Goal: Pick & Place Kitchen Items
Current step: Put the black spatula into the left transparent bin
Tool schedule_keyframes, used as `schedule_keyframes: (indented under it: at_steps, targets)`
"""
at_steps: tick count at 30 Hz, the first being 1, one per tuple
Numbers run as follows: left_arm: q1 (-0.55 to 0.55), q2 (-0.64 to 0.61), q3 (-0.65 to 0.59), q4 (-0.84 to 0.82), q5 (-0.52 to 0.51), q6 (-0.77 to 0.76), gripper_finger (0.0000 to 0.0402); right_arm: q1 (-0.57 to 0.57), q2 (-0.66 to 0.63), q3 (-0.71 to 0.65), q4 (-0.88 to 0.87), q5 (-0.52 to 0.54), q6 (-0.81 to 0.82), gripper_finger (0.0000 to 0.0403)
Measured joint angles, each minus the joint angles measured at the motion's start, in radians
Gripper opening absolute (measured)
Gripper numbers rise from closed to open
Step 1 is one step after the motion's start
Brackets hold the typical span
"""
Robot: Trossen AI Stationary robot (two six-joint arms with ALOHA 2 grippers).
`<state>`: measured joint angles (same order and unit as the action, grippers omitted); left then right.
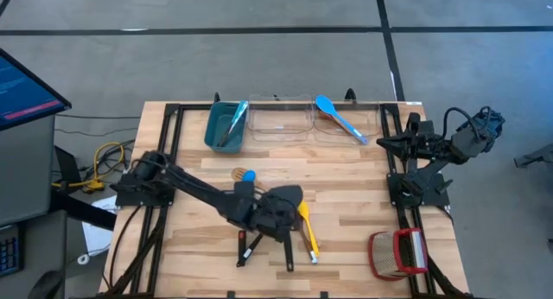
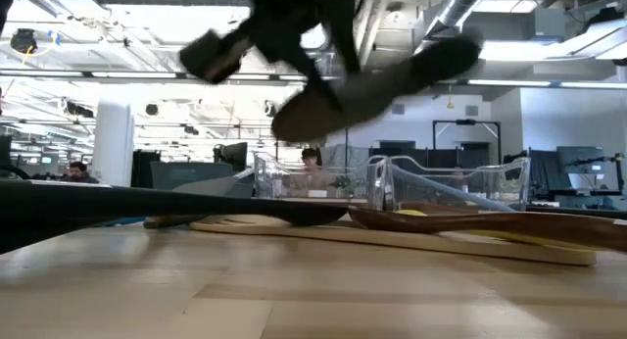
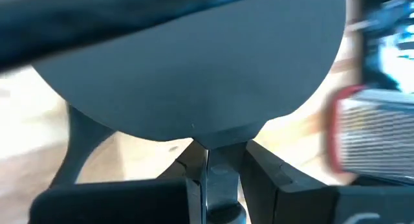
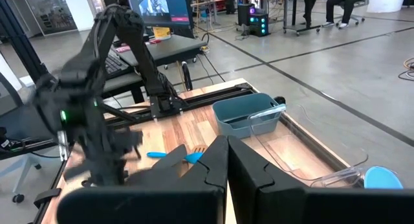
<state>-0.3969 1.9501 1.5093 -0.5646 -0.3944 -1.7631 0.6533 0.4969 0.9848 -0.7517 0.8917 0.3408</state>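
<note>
over the middle of the surface (image 1: 346, 174), toward its near edge, the left gripper (image 1: 275, 206) has its fingers (image 3: 223, 179) clenched on the neck of a black spatula (image 1: 285, 198); the low view shows the blade lifted clear of the wood, tilted, with the handle sticking out past the fingers. judged step: carry it to a container at the far edge. the teal bin (image 1: 223, 126) already holds one utensil; the clear trays (image 1: 281, 117) beside it have a blue spoon (image 1: 337, 116) lying across the right one.

- the other items lie directly below the raised spatula: a yellow spoon (image 1: 306, 228), two black handles (image 1: 251, 245), and a blue-tipped wooden piece (image 1: 244, 174) just behind the gripper. lift straight before traversing, so the blade does not sweep them.
- the grip is narrow and near the blade, so the long handle may swing; move slowly and keep the wrist level.
- lower the handle end into the container first, and release only once the spatula rests inside.

the right gripper (image 4: 226, 166) is parked at the right edge, fingers pressed together on nothing, with the red-and-tan basket (image 1: 397, 252) near it at the front corner.
</note>
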Motion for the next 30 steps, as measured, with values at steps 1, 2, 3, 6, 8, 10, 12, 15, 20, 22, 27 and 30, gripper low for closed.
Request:
schedule_keyframes:
  at_steps: [1,2,3,6,8,10,12,15,20,22,27,30]
  targets:
    - [0.0,-0.022,0.0,-0.002,-0.024,0.028,0.0048,0.0,0.0,0.0,0.0,0.0,0.0,0.0]
    - [0.0,-0.046,0.0,-0.002,-0.048,0.057,0.0048,0.0,0.0,0.0,0.0,0.0,0.0,0.0]
    - [0.0,-0.068,0.0,-0.001,-0.068,0.091,0.0048,0.0,0.0,0.0,0.0,0.0,0.0,0.0]
    - [0.0,-0.143,0.0,0.004,-0.115,0.201,0.0048,0.0,0.0,0.0,0.0,0.0,0.0,0.0]
    - [0.001,-0.191,0.0,0.006,-0.153,0.266,0.0048,0.0,0.0,0.0,0.0,0.0,0.0,0.0]
    - [0.005,-0.233,0.0,0.01,-0.197,0.339,0.0048,0.0,0.0,0.0,0.0,0.0,0.0,0.0]
    - [0.011,-0.275,0.0,0.013,-0.238,0.412,0.0048,0.0,0.0,0.0,0.0,0.0,0.0,0.0]
    - [0.026,-0.334,0.0,0.023,-0.309,0.527,0.0048,0.0,0.0,0.0,0.0,0.0,0.0,0.0]
    - [0.078,-0.409,0.0,0.03,-0.399,0.75,0.0048,0.0,0.0,0.0,0.0,0.0,0.0,0.0]
    - [0.108,-0.435,0.0,0.036,-0.423,0.844,0.0048,0.0,0.0,0.0,0.0,0.0,0.0,0.0]
    - [0.213,-0.495,0.0,0.039,-0.447,1.067,0.0048,0.0,0.0,0.0,0.004,0.022,0.044,0.0]
    - [0.288,-0.521,0.0,0.044,-0.448,1.206,0.0048,0.0,0.0,0.0,0.004,0.075,0.085,0.0]
